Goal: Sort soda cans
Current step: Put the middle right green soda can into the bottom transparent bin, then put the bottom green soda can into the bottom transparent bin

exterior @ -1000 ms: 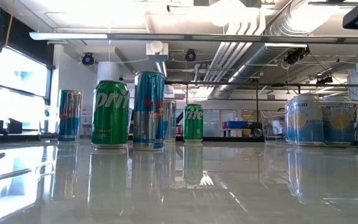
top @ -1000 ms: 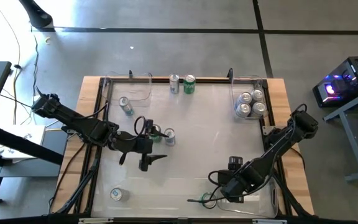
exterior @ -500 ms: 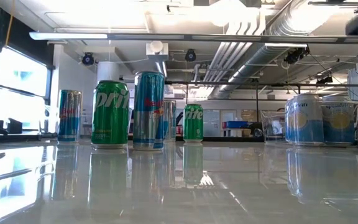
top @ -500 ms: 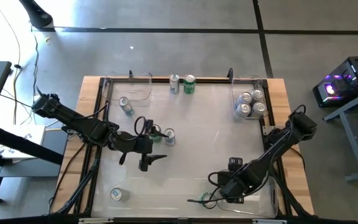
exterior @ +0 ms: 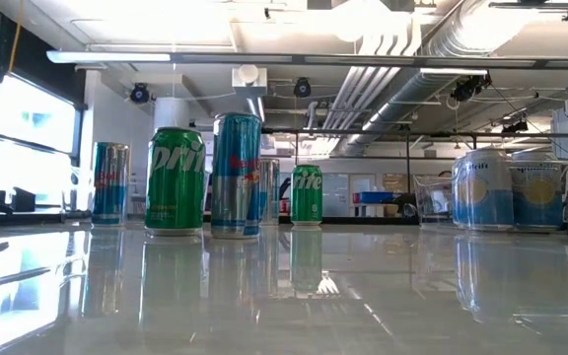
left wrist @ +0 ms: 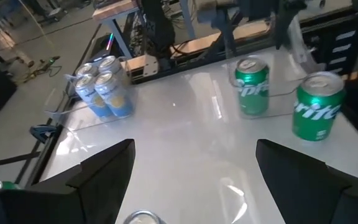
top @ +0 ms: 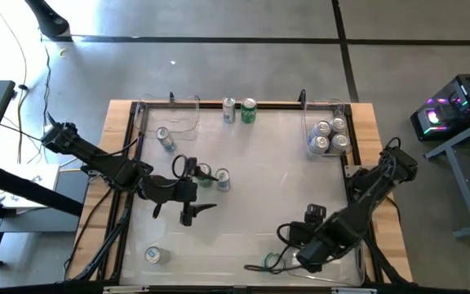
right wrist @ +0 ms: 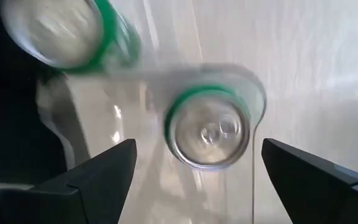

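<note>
High view shows us the right gripper [top: 305, 235] near the table's [top: 259, 175] front edge, its fingers spread wide and empty above a green can [right wrist: 209, 129] standing in a clear bin [right wrist: 253, 93]. Farther in, we see the left gripper [top: 198, 206] left of the table's middle, also wide open and holding nothing, just in front of a green and a blue can [top: 222, 179]. Against the far right corner, a bin [top: 308, 131] holds four pale cans [top: 330, 135].
</note>
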